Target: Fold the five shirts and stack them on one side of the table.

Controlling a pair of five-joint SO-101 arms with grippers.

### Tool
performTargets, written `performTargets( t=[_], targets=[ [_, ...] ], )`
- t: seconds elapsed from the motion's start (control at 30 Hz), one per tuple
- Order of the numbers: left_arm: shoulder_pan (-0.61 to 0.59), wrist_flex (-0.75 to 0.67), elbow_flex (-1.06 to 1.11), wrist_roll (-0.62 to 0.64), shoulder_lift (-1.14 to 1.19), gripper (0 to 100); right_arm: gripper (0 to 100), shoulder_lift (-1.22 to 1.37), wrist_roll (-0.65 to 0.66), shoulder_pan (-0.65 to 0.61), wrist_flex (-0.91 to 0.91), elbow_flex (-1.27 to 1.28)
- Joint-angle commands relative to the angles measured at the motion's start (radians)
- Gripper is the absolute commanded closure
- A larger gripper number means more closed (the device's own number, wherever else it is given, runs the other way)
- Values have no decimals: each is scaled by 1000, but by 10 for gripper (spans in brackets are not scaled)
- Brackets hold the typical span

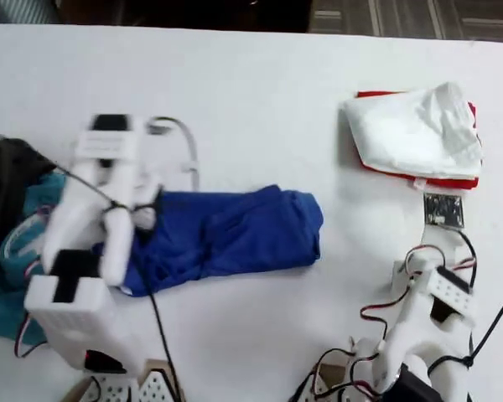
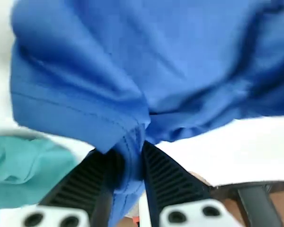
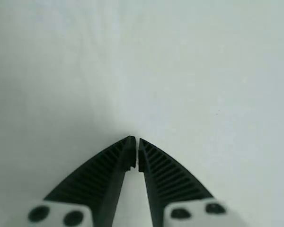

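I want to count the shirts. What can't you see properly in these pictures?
High view: red shirt mostly hidden under the white shirt.
High view: black shirt and teal shirt cut off by the edge, partly behind the left arm.
Left wrist view: the blue shirt has its pinched edge hidden inside the left gripper.

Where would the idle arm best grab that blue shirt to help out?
Probably the free end of the blue shirt, the one nearest the folded stack, with the right gripper coming from its own side. The left gripper pinches the opposite hemmed edge, and the free end lies bunched on the table, offering a raised fold.
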Motion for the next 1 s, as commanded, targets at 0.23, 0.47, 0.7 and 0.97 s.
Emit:
performTargets(
  t=[0.23, 0.47, 0.7, 0.97],
  targets=[
    [318, 29, -148, 0, -20, 974, 979, -44, -29, -1, -44, 8],
    [411, 28, -189, 40, -18, 974, 979, -44, -28, -1, -44, 8],
    [470, -34, -180, 35, -6, 974, 979, -44, -28, -1, -45, 8],
    [295, -210, -93, 34, -17, 974, 979, -44, -28, -1, -45, 8]
  ],
)
